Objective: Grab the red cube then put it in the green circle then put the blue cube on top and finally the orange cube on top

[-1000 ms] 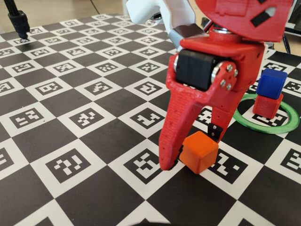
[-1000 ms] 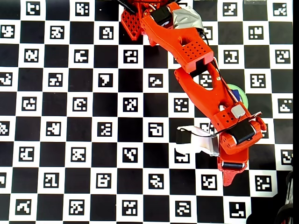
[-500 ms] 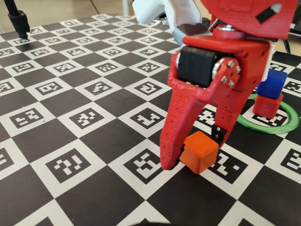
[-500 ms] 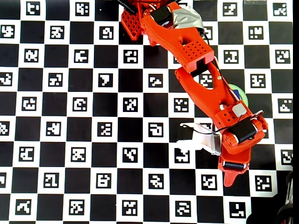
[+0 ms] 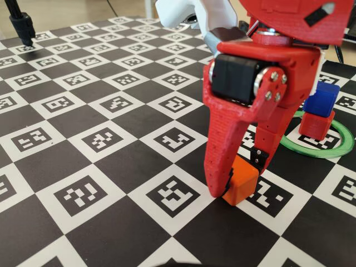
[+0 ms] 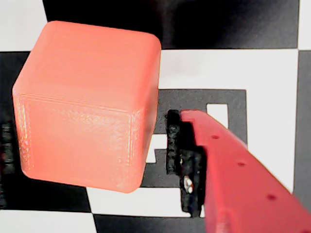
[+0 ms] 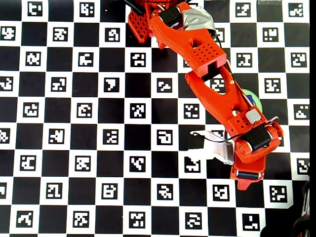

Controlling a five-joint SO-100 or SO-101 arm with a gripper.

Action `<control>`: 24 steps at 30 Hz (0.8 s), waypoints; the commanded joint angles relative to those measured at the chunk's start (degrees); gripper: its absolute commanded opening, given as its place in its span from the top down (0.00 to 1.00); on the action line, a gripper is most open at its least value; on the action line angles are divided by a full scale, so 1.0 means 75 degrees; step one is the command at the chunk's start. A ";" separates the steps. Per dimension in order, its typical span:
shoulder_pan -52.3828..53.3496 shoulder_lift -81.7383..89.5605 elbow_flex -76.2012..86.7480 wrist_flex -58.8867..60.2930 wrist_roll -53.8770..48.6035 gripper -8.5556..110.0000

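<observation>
End effector [image 5: 240, 179] closing around the orange cube [image 5: 241, 181] on the checkered worktop [image 5: 83, 144]; blue cube [image 5: 321, 99] atop red cube [image 5: 316, 124].

The board [image 5: 83, 139] is a black-and-white checkerboard, each white square carrying a black square-coded marker. The arm [image 7: 212, 84] and its gripper [image 5: 239, 181] are red with a black motor block and black finger pads [image 6: 182, 160]. The orange cube [image 5: 242, 186] is bright orange; at the right of the fixed view a deep-blue cube [image 5: 321, 99] tops a darker red cube [image 5: 316, 125] inside a translucent green ring [image 5: 334, 151]
</observation>
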State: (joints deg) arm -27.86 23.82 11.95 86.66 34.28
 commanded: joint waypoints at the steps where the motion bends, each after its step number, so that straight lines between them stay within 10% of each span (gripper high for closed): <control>1: -0.0105 0.0328 -0.0645 -0.0035 -0.0059 0.80; 24: 0.0129 0.2203 0.0492 0.1395 -0.0715 0.87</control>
State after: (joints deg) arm -27.60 26.28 13.80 95.62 29.44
